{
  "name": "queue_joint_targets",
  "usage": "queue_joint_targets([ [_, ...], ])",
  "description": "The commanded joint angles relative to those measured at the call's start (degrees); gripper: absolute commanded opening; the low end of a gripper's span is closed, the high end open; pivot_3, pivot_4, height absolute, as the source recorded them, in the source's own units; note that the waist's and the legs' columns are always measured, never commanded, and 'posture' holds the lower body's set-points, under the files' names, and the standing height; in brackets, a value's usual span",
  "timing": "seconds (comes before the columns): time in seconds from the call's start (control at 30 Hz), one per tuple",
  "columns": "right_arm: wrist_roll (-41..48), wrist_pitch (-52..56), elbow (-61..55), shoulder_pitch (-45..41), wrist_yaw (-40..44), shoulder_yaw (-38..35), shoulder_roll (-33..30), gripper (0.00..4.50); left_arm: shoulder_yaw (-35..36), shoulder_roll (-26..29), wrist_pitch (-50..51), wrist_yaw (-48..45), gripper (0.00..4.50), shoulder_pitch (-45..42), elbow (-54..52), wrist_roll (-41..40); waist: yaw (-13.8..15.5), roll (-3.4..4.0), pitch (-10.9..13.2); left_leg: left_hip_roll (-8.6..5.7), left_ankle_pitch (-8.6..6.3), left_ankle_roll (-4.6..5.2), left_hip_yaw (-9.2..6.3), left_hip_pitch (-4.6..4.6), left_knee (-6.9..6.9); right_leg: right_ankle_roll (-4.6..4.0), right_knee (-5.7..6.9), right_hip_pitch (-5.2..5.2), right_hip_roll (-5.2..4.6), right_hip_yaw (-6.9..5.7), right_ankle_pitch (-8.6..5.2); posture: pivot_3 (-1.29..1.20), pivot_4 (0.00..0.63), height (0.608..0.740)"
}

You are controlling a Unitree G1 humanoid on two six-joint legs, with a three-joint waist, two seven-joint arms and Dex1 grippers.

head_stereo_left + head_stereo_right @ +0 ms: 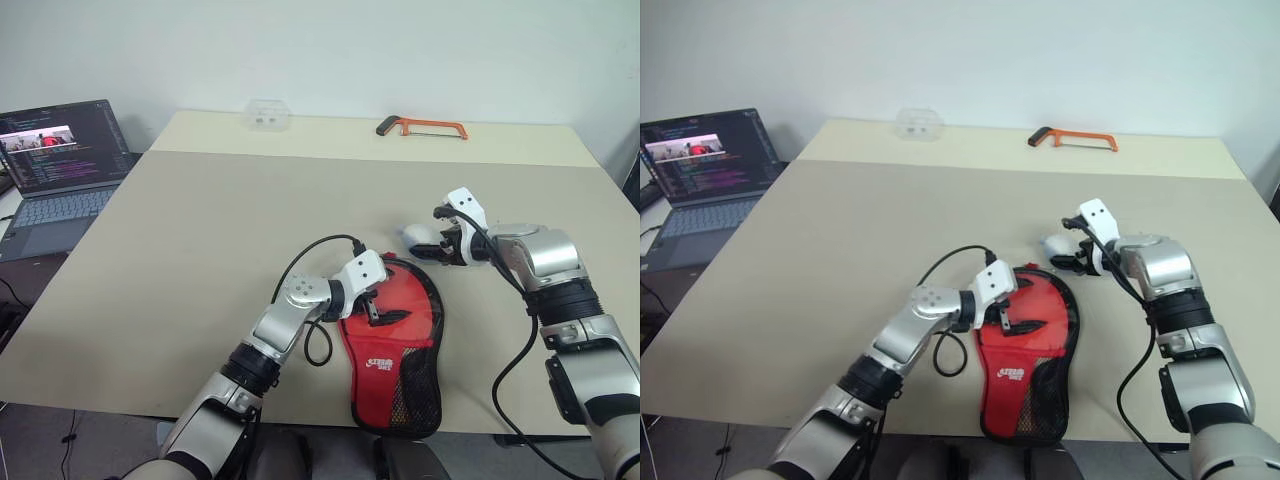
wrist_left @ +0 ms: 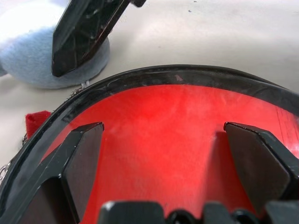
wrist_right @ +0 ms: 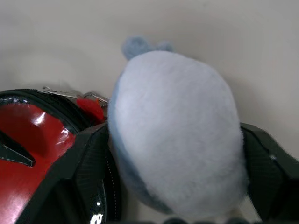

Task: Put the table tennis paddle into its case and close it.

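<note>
Task looks mostly done, zip still to go. The case (image 1: 392, 370) is laid flat at the near edge of the table (image 1: 200, 250), round end far, narrow end near. The table tennis paddle is judged to be tucked inside already, though red rubber can't be told apart from red panel here, so that's not confirmed. What's left: the zip has to be run round and the case closed.

The left gripper (image 1: 385, 316) is held wide open with nothing in it, its 2 black fingers (image 2: 81, 158) spread low over the round red end. The right gripper (image 1: 440, 248) is set around a pale blue fluffy puff (image 1: 418, 237) just off the case's far right rim. Whether it's actually clamped can't be told.

Materials: glossy red panel, black piping round the edge, black mesh and a white logo toward the near end. The puff is soft, fuzzy, egg-shaped, and seems to be hooked to the zip by a thin metal chain (image 3: 56, 92).
</note>
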Motion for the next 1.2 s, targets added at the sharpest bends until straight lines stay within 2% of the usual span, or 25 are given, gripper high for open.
queue_joint_targets([
  [0.03,-0.8,-1.1,0.5,0.3,0.6,0.2,0.4,3.10,-2.3,0.0,0.6,-0.3,4.50,0.1,2.5,2.3,0.0,0.00,0.0,0.00,0.00,0.00,0.00,0.00,0.00,0.00,0.00,0.00,0.00,0.00,0.00,0.00,0.150,0.740],
  [0.17,-2.9,-2.7,1.7,0.1,-1.8,-1.2,-1.6,2.12,-3.0,0.0,-0.4,-1.1,4.50,-0.5,3.9,2.4,0.0,0.00,0.0,-0.01,0.00,0.00,0.00,0.00,0.00,0.00,-0.01,0.01,0.00,0.00,0.00,0.00,0.150,0.740],
  [0.27,-5.2,-3.2,2.0,0.0,-4.4,-2.2,-3.7,1.19,-2.9,-0.2,-0.7,-1.1,4.50,-0.9,4.9,2.4,0.1,0.00,0.0,-0.01,0.00,0.00,-0.01,0.00,0.00,0.00,-0.01,0.01,-0.01,-0.02,0.00,0.00,0.150,0.740],
  [0.33,-6.6,-3.2,1.3,0.6,-5.3,-1.8,-5.6,0.83,-2.8,-0.4,-1.0,-1.1,4.50,-1.1,5.5,2.4,0.4,0.01,0.0,-0.03,0.00,0.00,-0.02,-0.01,0.00,0.00,-0.01,0.02,-0.02,-0.03,0.00,0.00,0.150,0.740],
  [0.43,-7.0,-1.9,-0.9,2.3,-4.1,-1.9,-9.0,0.52,-3.1,-0.3,-1.6,-1.4,4.50,-1.0,6.6,2.6,0.8,0.00,0.0,-0.08,0.00,0.00,-0.03,-0.04,0.00,0.01,-0.05,0.03,-0.06,-0.05,0.00,0.00,0.150,0.740],
  [0.57,-6.7,-0.3,-6.3,6.2,-0.6,-1.3,-15.5,0.37,-3.4,-0.2,-2.2,-1.7,4.50,-0.9,7.4,2.7,1.3,0.03,0.0,-0.09,0.00,0.01,-0.03,-0.04,-0.03,0.01,-0.10,0.05,-0.06,-0.07,-0.01,0.00,0.150,0.740],
  [0.73,-3.4,1.3,-19.6,15.0,8.9,-1.3,-25.8,0.36,-3.2,0.0,-3.0,-1.8,4.50,-1.1,8.7,2.6,1.7,0.05,0.0,-0.10,-0.02,0.02,-0.06,-0.05,-0.05,0.01,-0.22,0.07,-0.05,-0.07,-0.01,0.00,0.150,0.740],
  [0.8,-2.8,-1.1,-24.4,20.0,12.7,-2.3,-30.6,0.35,-3.1,0.1,-3.3,-2.0,4.50,-1.4,9.5,2.8,1.6,0.08,0.0,-0.13,-0.02,0.03,-0.11,-0.02,-0.05,0.02,-0.21,0.11,-0.04,-0.06,-0.01,0.00,0.150,0.740],
  [0.93,1.9,-12.0,-35.5,33.8,24.5,-9.1,-39.3,0.34,-3.0,0.3,-4.2,-2.3,4.50,-2.3,11.4,3.3,1.7,0.09,-0.1,-0.22,-0.04,0.05,-0.20,0.01,-0.07,0.04,-0.37,0.30,-0.05,-0.22,-0.02,0.00,0.150,0.740],
  [1.07,5.7,-15.5,-43.7,42.7,30.1,-14.1,-42.5,0.33,-3.1,0.2,-4.8,-2.4,4.50,-3.3,12.9,3.5,1.4,0.03,0.0,-0.26,-0.09,0.12,-0.36,0.36,-0.09,0.05,-0.60,0.77,-0.06,-0.26,-0.02,0.00,0.150,0.740],
  [1.2,6.8,-18.4,-51.1,50.0,33.5,-15.5,-43.9,0.33,-4.2,0.2,-5.8,-2.0,4.50,-4.6,14.5,5.0,1.3,0.01,0.0,-0.33,-0.13,0.18,-0.62,0.66,-0.14,0.06,-0.74,1.21,-0.09,-0.31,-0.02,0.00,0.150,0.740],
])
